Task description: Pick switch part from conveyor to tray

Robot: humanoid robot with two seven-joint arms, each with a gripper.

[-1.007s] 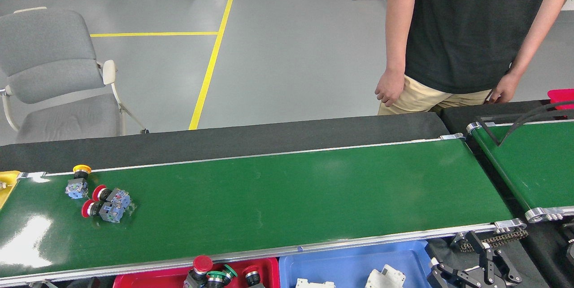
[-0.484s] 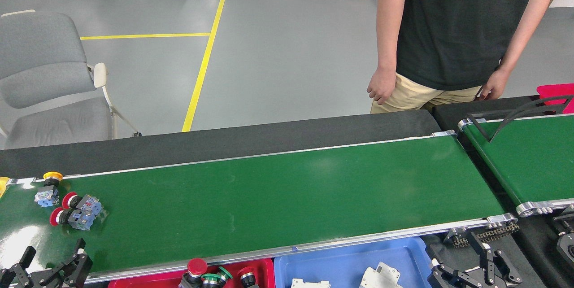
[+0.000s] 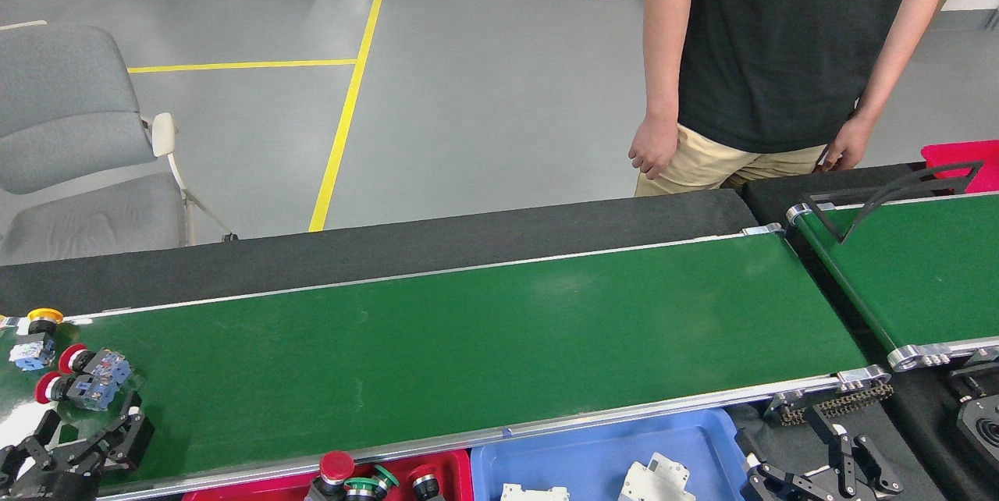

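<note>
Fingers (image 3: 133,427) of the left end effector (image 3: 82,442) stood apart, empty, low over the near left end of the conveyor (image 3: 484,337). Just beyond it lay two red-capped switches (image 3: 82,381), touching each other, with a yellow-capped switch (image 3: 35,339) close behind at the far rail. Because they crowded together, closing on one risked nudging its neighbour, or catching two at once. The belt's edge was close; a pushed part might have rolled off. The right end effector (image 3: 819,470) rested, fingers spread, beside the blue tray (image 3: 546,458); the red tray (image 3: 460,466) already held switches.
</note>
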